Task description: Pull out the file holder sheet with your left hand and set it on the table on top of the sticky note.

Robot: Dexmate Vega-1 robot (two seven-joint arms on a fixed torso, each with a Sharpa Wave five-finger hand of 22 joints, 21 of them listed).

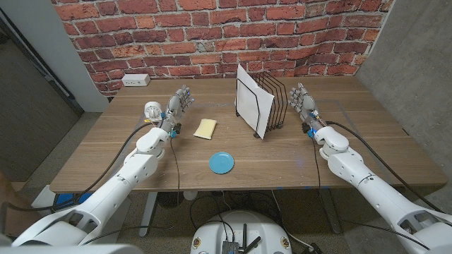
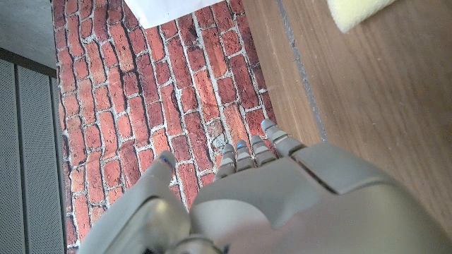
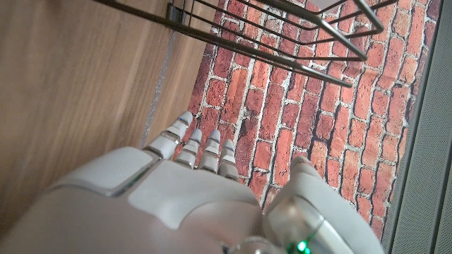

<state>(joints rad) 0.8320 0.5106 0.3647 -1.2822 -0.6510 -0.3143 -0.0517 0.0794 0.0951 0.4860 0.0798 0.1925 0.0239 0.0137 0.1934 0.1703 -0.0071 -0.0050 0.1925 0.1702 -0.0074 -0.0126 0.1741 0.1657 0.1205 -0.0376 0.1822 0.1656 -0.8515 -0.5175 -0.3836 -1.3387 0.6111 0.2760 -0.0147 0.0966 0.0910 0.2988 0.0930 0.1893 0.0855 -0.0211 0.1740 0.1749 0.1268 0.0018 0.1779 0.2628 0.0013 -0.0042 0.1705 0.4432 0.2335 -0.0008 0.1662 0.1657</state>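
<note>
A white sheet [image 1: 253, 106] stands upright in the black wire file holder [image 1: 274, 100] at the table's middle back. A pale yellow sticky note [image 1: 205, 128] lies on the wood left of the holder, and its corner [image 2: 354, 12] shows in the left wrist view. My left hand [image 1: 178, 107] stands left of the note, fingers apart and pointing toward the wall, holding nothing. My right hand [image 1: 303, 101] stands just right of the holder, fingers apart and empty. The holder's wires [image 3: 282, 39] run beyond my right hand's fingertips [image 3: 192, 138].
A blue round disc [image 1: 221, 163] lies near the table's front edge, in front of the sticky note. A white power outlet [image 1: 135, 80] sits on the table's left back corner. A grey wall stands at the right.
</note>
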